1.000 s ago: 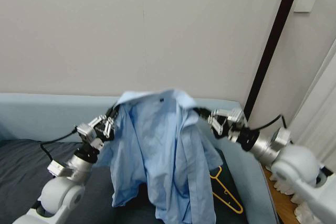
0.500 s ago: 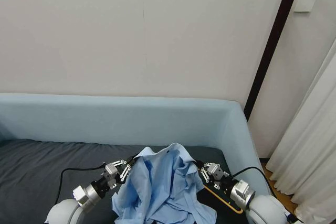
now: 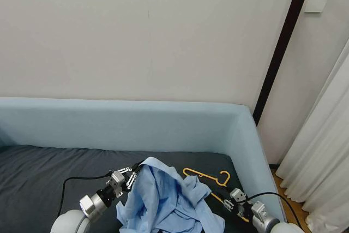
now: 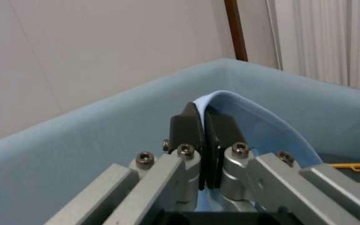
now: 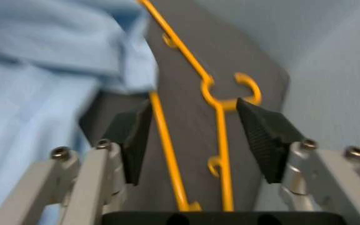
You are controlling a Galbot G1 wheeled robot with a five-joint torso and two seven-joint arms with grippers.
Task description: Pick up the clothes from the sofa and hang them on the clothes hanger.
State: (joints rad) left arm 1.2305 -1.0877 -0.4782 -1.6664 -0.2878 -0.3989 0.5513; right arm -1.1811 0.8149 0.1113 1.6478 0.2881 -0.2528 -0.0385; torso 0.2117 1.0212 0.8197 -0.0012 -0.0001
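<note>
A light blue shirt (image 3: 163,203) lies bunched on the sofa's dark seat cushion (image 3: 43,173). My left gripper (image 3: 130,175) is shut on the shirt's upper edge; in the left wrist view its black pads (image 4: 189,133) pinch a fold of blue cloth (image 4: 255,117). A yellow clothes hanger (image 3: 210,181) lies flat on the cushion to the right of the shirt. My right gripper (image 3: 229,200) hovers open low over the hanger, and the right wrist view has the yellow hanger (image 5: 214,117) between its spread fingers (image 5: 261,136), with the shirt (image 5: 42,70) beside it.
The sofa's pale blue backrest (image 3: 109,124) runs across the back and its right armrest (image 3: 251,151) stands close to my right arm. A dark door frame (image 3: 278,53) and white curtain (image 3: 322,156) are to the right of the sofa.
Both arms came down from holding the shirt spread high to the seat. The right gripper let go of the shirt and moved right over the hanger, now uncovered.
</note>
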